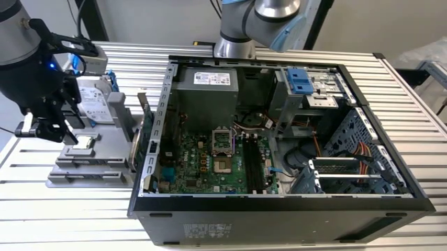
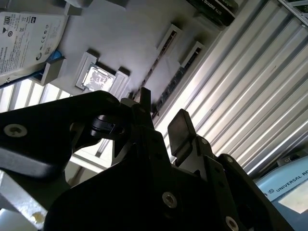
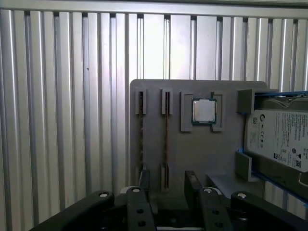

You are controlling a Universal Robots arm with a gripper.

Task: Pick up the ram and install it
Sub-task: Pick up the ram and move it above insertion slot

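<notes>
Two rams stand on edge in the slots of a grey holder point(image 3: 192, 154). One ram point(image 3: 166, 130) point(image 2: 179, 73) sits nearer the processor, the other ram point(image 3: 140, 127) point(image 2: 155, 60) beside it. My gripper point(image 3: 167, 182) point(image 2: 162, 111) point(image 1: 62, 137) hangs open just above the holder. Its two black fingers stand either side of the line of the ram nearer the processor, not touching it. Nothing is between the fingers.
On the same holder lie a square silver processor point(image 3: 204, 110) point(image 1: 84, 142) and a hard drive point(image 3: 279, 139) point(image 1: 94, 104) in a blue frame. The open computer case point(image 1: 279, 204) stands at the exterior view's right, with long black memory slots point(image 1: 253, 162) on its motherboard. Ribbed aluminium table point(image 3: 62, 120) surrounds everything.
</notes>
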